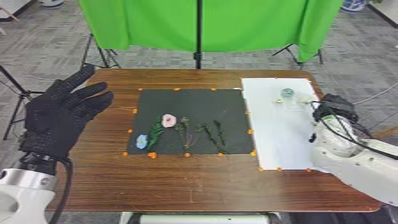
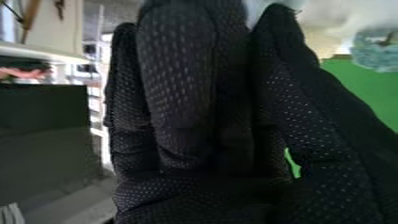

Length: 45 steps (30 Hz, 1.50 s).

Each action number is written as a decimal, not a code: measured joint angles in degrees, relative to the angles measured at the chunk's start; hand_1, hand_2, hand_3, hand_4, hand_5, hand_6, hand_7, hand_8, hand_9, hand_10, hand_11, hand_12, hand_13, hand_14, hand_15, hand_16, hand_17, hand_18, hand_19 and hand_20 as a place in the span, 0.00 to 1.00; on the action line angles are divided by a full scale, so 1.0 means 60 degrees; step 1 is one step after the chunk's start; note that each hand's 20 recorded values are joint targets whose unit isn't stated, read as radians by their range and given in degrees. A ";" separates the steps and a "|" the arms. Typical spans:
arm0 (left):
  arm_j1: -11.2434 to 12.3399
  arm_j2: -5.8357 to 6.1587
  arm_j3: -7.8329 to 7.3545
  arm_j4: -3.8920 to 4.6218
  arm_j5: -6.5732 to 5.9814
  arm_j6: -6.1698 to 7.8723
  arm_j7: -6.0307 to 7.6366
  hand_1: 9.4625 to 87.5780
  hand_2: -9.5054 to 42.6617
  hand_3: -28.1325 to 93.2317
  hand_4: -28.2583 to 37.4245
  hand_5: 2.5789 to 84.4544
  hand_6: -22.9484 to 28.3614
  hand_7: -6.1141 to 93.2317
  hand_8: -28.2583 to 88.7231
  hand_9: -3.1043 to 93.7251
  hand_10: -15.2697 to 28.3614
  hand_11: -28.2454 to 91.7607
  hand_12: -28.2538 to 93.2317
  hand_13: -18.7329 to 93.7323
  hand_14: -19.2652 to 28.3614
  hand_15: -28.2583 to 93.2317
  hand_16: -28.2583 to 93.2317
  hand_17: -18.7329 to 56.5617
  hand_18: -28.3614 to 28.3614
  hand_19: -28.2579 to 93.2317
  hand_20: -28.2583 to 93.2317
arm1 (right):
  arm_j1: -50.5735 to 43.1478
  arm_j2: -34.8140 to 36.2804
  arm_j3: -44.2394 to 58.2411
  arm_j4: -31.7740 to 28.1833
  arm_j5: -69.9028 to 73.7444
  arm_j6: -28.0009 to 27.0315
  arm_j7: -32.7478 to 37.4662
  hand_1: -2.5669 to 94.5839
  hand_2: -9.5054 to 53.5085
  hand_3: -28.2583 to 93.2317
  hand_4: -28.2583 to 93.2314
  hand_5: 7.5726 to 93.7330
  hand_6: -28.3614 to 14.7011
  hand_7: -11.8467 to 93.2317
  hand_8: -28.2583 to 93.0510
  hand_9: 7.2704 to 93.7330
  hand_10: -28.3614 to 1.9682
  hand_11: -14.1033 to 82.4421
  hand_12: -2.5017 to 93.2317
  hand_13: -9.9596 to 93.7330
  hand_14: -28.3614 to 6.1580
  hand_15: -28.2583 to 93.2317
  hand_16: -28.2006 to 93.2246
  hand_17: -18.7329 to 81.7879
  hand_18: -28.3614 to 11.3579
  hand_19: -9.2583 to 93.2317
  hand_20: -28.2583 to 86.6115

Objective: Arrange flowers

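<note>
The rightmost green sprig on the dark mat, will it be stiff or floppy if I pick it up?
The sprig will probably bend easily and feel light, since its stem looks thin. Lying flat on the mat, it may slide when nudged rather than roll.

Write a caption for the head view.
Right hand at the edge of the white sheet, left hand open, pink flower and blue flower on the dark mat.

The mat [image 1: 191,100] lies on the counter [image 1: 187,187], left of the sheet [image 1: 280,135]. Flowers [image 1: 169,120] lie nearer on the mat, blooms [image 1: 287,93] farther on the sheet.
</note>
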 measured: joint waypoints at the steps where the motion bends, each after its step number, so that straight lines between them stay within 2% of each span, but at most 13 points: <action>1: -0.0001 0.0000 0.0004 0.0004 0.0000 -0.0005 -0.0012 0.14 0.34 0.86 0.00 0.37 0.60 0.21 0.16 0.33 0.81 0.47 0.32 0.36 0.99 0.65 0.15 0.13 0.96 0.71 0.36 | -0.0004 -0.0003 -0.0057 -0.0003 -0.0067 0.0118 -0.0005 0.62 0.00 0.76 0.00 0.91 0.74 0.27 0.25 1.00 0.76 0.27 0.30 0.96 0.74 0.63 0.41 0.63 0.32 0.97 0.12; 8: -0.0144 0.0002 0.0130 0.0055 0.0001 -0.0043 -0.0120 0.14 0.34 0.86 0.00 0.37 0.61 0.21 0.16 0.33 0.81 0.47 0.32 0.36 0.99 0.65 0.15 0.13 0.96 0.72 0.36 | 0.0004 0.0000 -0.0196 -0.0097 -0.0342 0.0288 -0.0038 0.63 0.00 0.75 0.00 0.92 0.72 0.28 0.26 1.00 0.77 0.29 0.31 0.97 0.76 0.64 0.41 0.61 0.33 0.98 0.13; 18: -0.0189 0.0006 0.0128 0.0066 0.0004 -0.0050 -0.0165 0.14 0.34 0.86 0.00 0.37 0.61 0.21 0.16 0.33 0.81 0.47 0.32 0.36 0.99 0.65 0.15 0.13 0.96 0.72 0.36 | -0.0023 0.0012 -0.0402 -0.0448 -0.1535 0.1442 0.0052 0.62 0.00 0.78 0.00 0.93 0.71 0.28 0.27 1.00 0.73 0.34 0.28 0.96 0.77 0.64 0.41 0.60 0.34 0.99 0.15; 22: -0.0145 0.0006 0.0037 0.0059 0.0020 -0.0051 -0.0165 0.14 0.34 0.86 0.00 0.37 0.61 0.21 0.16 0.33 0.81 0.47 0.32 0.36 0.99 0.65 0.15 0.13 0.96 0.72 0.36 | 0.0086 0.0024 -0.0598 -0.0973 -0.1645 0.1811 -0.0056 0.61 0.00 0.79 0.00 0.93 0.71 0.28 0.27 1.00 0.73 0.34 0.28 0.96 0.77 0.65 0.41 0.60 0.33 0.99 0.15; 26: -0.0093 0.0007 -0.0074 0.0045 0.0040 -0.0054 -0.0165 0.14 0.34 0.86 0.00 0.37 0.61 0.21 0.16 0.33 0.81 0.47 0.32 0.36 0.99 0.65 0.15 0.13 0.96 0.72 0.36 | 0.0969 -0.0230 -0.1801 -0.1408 -0.1580 0.2374 -0.0502 0.60 0.00 0.80 0.00 0.93 0.71 0.28 0.27 1.00 0.73 0.34 0.28 0.96 0.77 0.65 0.41 0.59 0.33 0.99 0.16; 31: -0.0195 0.0050 -0.0074 0.0045 0.0054 -0.0056 -0.0163 0.14 0.34 0.86 0.00 0.37 0.60 0.21 0.16 0.33 0.81 0.47 0.32 0.36 0.99 0.65 0.15 0.13 0.96 0.72 0.36 | 0.1730 -0.1357 -0.1957 -0.1378 -0.0770 0.2435 -0.1650 0.60 0.00 0.80 0.00 0.93 0.71 0.28 0.27 1.00 0.74 0.34 0.28 0.96 0.78 0.66 0.41 0.59 0.33 0.99 0.17; 37: -0.0442 0.0204 -0.0032 0.0052 0.0059 -0.0073 -0.0132 0.14 0.34 0.86 0.00 0.37 0.61 0.21 0.16 0.33 0.81 0.47 0.32 0.36 0.99 0.65 0.15 0.13 0.96 0.72 0.36 | 0.2770 -0.3321 -0.2342 -0.0855 -0.0545 0.2416 -0.1833 0.60 0.00 0.80 0.00 0.93 0.71 0.28 0.27 1.00 0.74 0.34 0.28 0.96 0.78 0.66 0.41 0.58 0.34 0.99 0.17; 40: -0.0434 0.0308 -0.0041 0.0054 0.0053 -0.0085 -0.0013 0.14 0.34 0.86 0.00 0.37 0.61 0.21 0.16 0.33 0.81 0.47 0.32 0.36 0.99 0.65 0.15 0.13 0.96 0.72 0.36 | 0.3048 -0.4174 -0.2421 -0.0612 -0.0397 0.2408 -0.1892 0.60 0.00 0.80 0.00 0.93 0.71 0.28 0.27 1.00 0.74 0.34 0.28 0.96 0.78 0.67 0.41 0.58 0.34 0.99 0.18; 45: -0.0341 0.0523 -0.0051 0.0091 0.0004 -0.0151 0.0345 0.14 0.34 0.86 0.00 0.37 0.61 0.21 0.16 0.33 0.81 0.47 0.32 0.36 0.99 0.65 0.15 0.13 0.96 0.72 0.36 | 0.3405 -0.5229 -0.2934 -0.0361 -0.0002 0.2344 -0.1894 0.60 0.00 0.80 0.00 0.93 0.72 0.28 0.27 1.00 0.74 0.34 0.28 0.95 0.77 0.67 0.41 0.58 0.34 0.99 0.18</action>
